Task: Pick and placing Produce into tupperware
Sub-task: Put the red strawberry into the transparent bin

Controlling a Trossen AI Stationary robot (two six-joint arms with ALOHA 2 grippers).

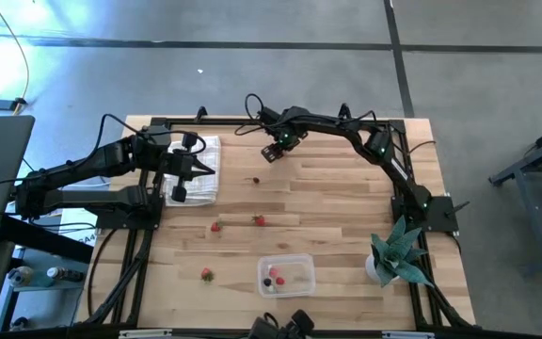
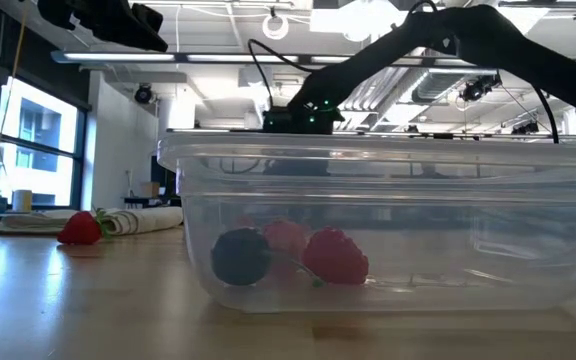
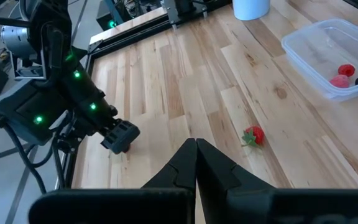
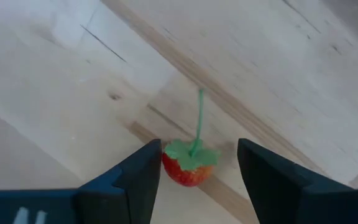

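Note:
The clear tupperware (image 1: 286,274) stands near the table's front edge and holds two red berries and a dark one (image 2: 240,256). Loose red berries lie on the wood (image 1: 216,226) (image 1: 260,220) (image 1: 206,275), and a dark piece (image 1: 256,180) lies farther back. My right gripper (image 1: 273,151) is open near the far edge. In the right wrist view its fingers (image 4: 199,152) stand on either side of a red strawberry (image 4: 188,167) with a green top and stem, which lies on the table. My left gripper (image 1: 203,170) is shut and empty over the white cloth (image 1: 196,155). My right gripper comes down over the strawberry from above. One finger (image 4: 143,171) is right beside the berry's side (image 4: 166,168); I cannot tell whether it touches. The other finger stands clear of it.
A teal spiky plant in a white pot (image 1: 395,252) stands at the table's right front. The folded white cloth lies at the far left. In the low view the tupperware's wall (image 2: 468,230) fills the foreground, with one berry (image 2: 80,228) beside the cloth.

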